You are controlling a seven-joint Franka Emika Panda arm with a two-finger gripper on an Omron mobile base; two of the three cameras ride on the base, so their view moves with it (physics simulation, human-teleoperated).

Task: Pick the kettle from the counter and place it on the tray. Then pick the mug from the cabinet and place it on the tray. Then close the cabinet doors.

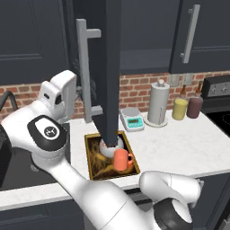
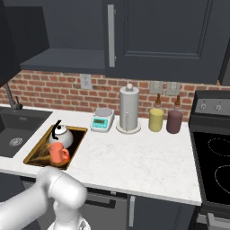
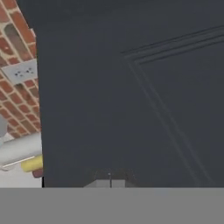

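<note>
The dark gold-rimmed tray (image 1: 92, 155) (image 2: 37, 155) lies on the white counter (image 1: 179, 148) (image 2: 134, 157) beside the sink. On it stand the silver kettle (image 1: 113, 148) (image 2: 60, 135) and, in front of it, the coral mug (image 1: 122, 160) (image 2: 57, 153). One navy cabinet door (image 1: 110, 67) (image 3: 131, 109) swings out over the tray, its grey bar handle (image 1: 84, 67) facing my hand. My gripper (image 1: 81, 93) (image 3: 109, 181) is shut, holds nothing, and sits right up against that door's panelled face. The cabinet (image 2: 67, 58) stands open, with its other door (image 2: 152, 36) shut.
Along the brick backsplash stand a small scale (image 1: 133, 120) (image 2: 102, 120), a paper-towel roll (image 1: 158, 103) (image 2: 129, 110), a yellow jar (image 1: 180, 108) (image 2: 156, 119) and a dark-red jar (image 1: 195, 105) (image 2: 174, 120). The dark sink (image 2: 18, 130) is at left, a black stove (image 2: 215, 157) at right.
</note>
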